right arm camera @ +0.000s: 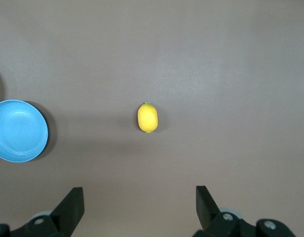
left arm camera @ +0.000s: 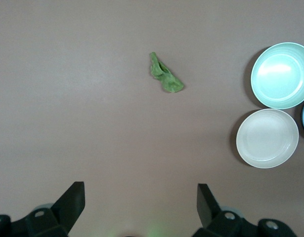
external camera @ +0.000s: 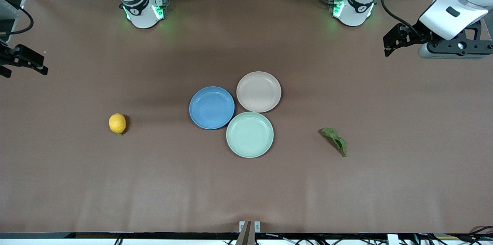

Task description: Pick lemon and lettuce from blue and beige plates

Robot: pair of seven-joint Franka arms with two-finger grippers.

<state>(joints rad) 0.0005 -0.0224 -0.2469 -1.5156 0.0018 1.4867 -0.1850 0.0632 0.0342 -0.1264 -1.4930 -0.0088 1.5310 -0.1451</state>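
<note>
Right gripper jaws wide, empty; lemon at 12 o'clock ahead, long axis toward gripper, on bare table.

Left gripper wide, empty; lettuce at 12-to-1 o'clock, lying diagonal.

Blue plate, beige plate empty.

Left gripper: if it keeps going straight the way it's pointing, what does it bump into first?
Probably just the bare brown table. The left gripper is open and points down at it. The lettuce lies off its line, and so do the plates, though depth is hard to judge.
</note>
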